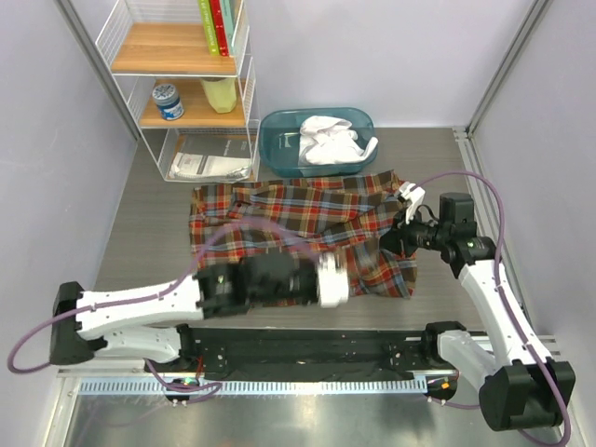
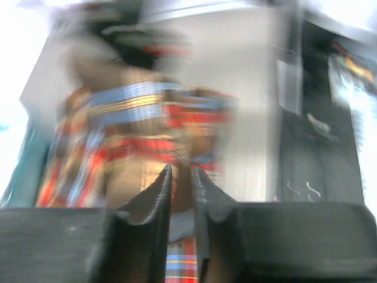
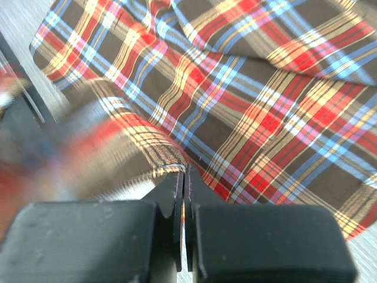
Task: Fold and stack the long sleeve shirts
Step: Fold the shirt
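Note:
The plaid long sleeve shirt (image 1: 298, 223) lies spread over the middle of the table, partly folded. A white shirt (image 1: 331, 140) sits bunched in the blue tub. My left gripper (image 1: 349, 277) reaches in over the plaid's near right part, blurred by motion. In the left wrist view its jaws (image 2: 181, 171) stand a narrow gap apart, with plaid cloth (image 2: 135, 130) showing in the gap and beyond. My right gripper (image 1: 391, 239) is at the shirt's right edge. Seen from its wrist, it (image 3: 184, 171) is shut with the hem (image 3: 168, 154) pinched at the tips.
The blue tub (image 1: 277, 149) stands at the back, just behind the plaid shirt. A wire shelf unit (image 1: 182, 93) with books, a jar and papers fills the back left corner. Grey walls close both sides. A black rail (image 1: 298, 340) runs along the near edge.

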